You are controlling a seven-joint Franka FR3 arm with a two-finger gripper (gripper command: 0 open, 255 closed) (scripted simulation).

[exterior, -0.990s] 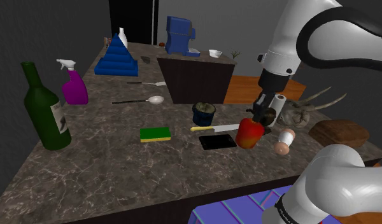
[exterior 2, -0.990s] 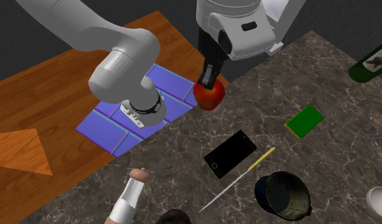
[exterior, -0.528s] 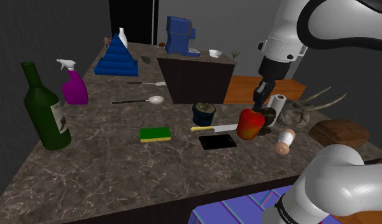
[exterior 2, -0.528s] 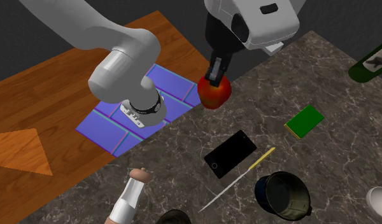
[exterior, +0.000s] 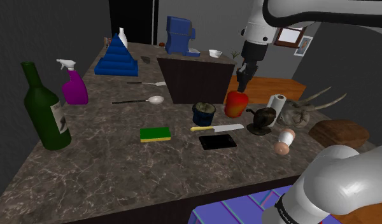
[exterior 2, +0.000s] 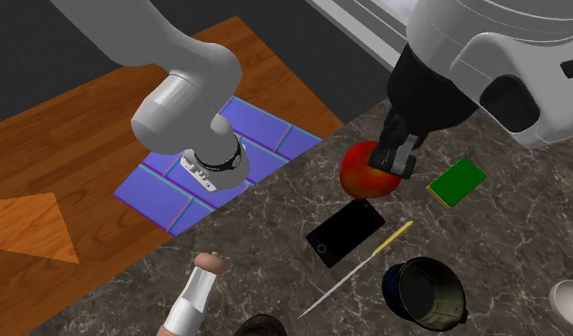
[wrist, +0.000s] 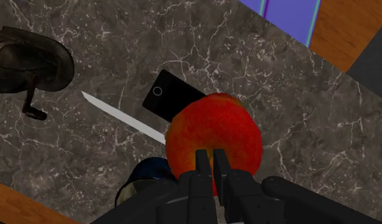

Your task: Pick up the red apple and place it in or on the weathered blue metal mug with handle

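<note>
A red apple (exterior: 236, 104) hangs above the marble counter with my gripper (exterior: 241, 86) shut on its top. It is just to the right of the dark blue mug (exterior: 203, 114) in the shoulder view, and higher than it. In the second exterior view the apple (exterior 2: 368, 170) floats over the black phone (exterior 2: 345, 230), with the gripper (exterior 2: 394, 157) on it and the mug (exterior 2: 426, 291) further along. In the wrist view the fingers (wrist: 200, 160) clasp the apple (wrist: 212, 137), and part of the mug (wrist: 147, 175) peeks out beside it, below.
A knife (exterior: 216, 128) and the phone (exterior: 217, 141) lie in front of the mug, a green sponge (exterior: 155, 134) to its left. A dark box (exterior: 196, 76) stands behind. A dark ladle-like bowl (exterior: 263, 119), paper roll (exterior: 277, 103) and shaker (exterior: 284, 141) are right. A green bottle (exterior: 46, 108) and spray bottle (exterior: 74, 84) stand far left.
The arm has lifted the apple and carried it toward the shoulder view's left and back, from the counter's front right to beside the mug. The grip has held.
</note>
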